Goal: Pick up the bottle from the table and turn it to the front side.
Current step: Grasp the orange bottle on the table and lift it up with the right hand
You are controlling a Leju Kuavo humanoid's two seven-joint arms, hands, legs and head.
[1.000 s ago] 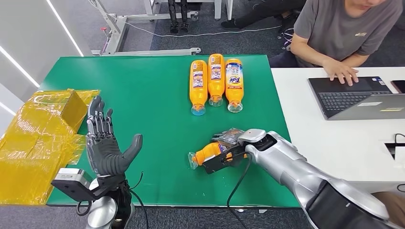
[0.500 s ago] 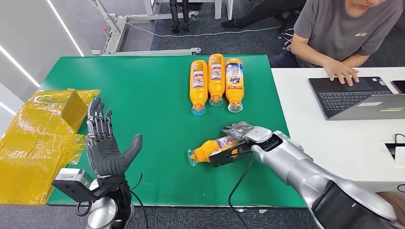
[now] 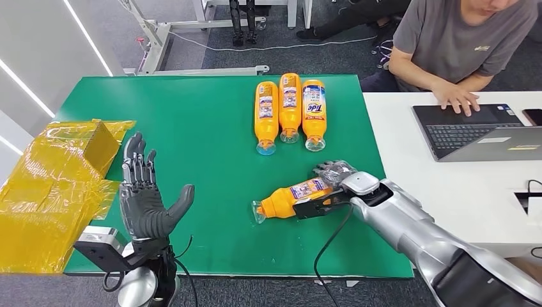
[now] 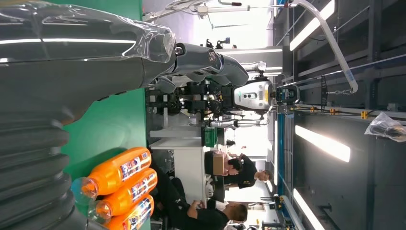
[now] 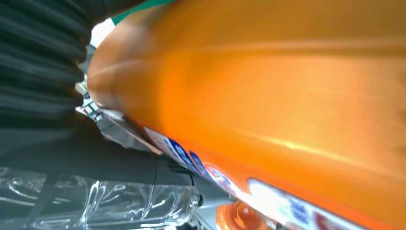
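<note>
The robot's right hand (image 3: 332, 185) grips an orange bottle (image 3: 291, 199) by its base end, at the green tabletop (image 3: 192, 128), near the front edge and right of centre. The cap points toward the robot's left. Over the last second the bottle has shifted a little further from the robot, and a printed label still faces upward, though whether this is the front label is hard to tell. Whether the bottle touches the tabletop or hangs just above it cannot be made out.

The left hand (image 3: 147, 198) is raised, palm open and fingers spread wide, holding nothing, near a yellow wrapped box (image 3: 57, 185).

Three more orange bottles (image 3: 289, 112) lie side by side at the far edge (caps toward the robot). A seated person types on a laptop (image 3: 473, 131) on the white desk (image 3: 409, 166) alongside.

The right wrist view is a blurred orange close-up.
</note>
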